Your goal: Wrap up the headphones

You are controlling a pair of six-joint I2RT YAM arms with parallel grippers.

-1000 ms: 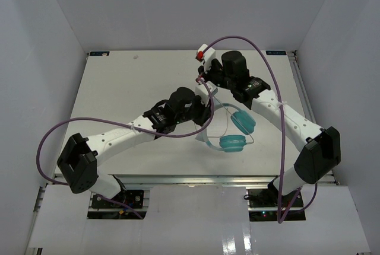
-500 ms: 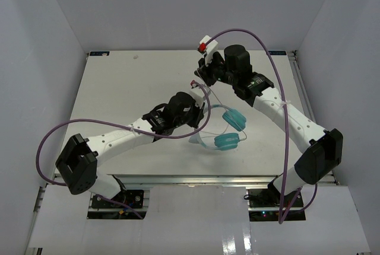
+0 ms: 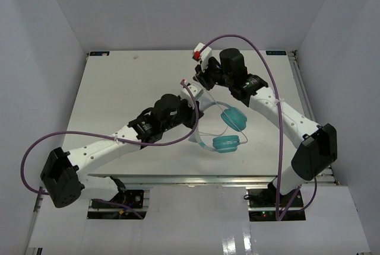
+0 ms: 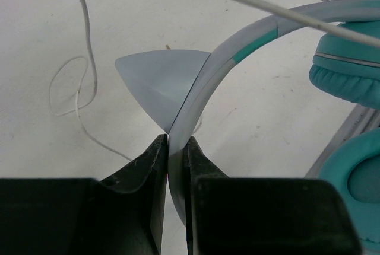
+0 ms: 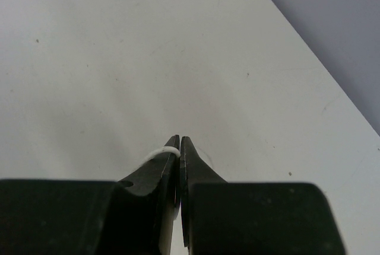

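One pair of headphones (image 3: 227, 143) is held up above the middle of the white table (image 3: 119, 89). It has two round teal ear cups (image 4: 347, 77), a thin pale-blue headband (image 4: 199, 89) with a teal segment, and a thin white cord (image 4: 83, 77) looping loosely over the table. The left tool (image 4: 176, 145) is clamped on the headband. The right tool (image 5: 179, 143), farther back, is pinched together on the cord.

A robotics lab test cell was indicated: a bare white table (image 3: 119, 83) was enclosed by plain pale panels (image 3: 178, 6), a left arm (image 3: 107, 145) and a right arm (image 3: 285, 118) were bolted to an aluminium rail (image 3: 196, 179), and purple cables (image 3: 234, 36) were left looped in the open.
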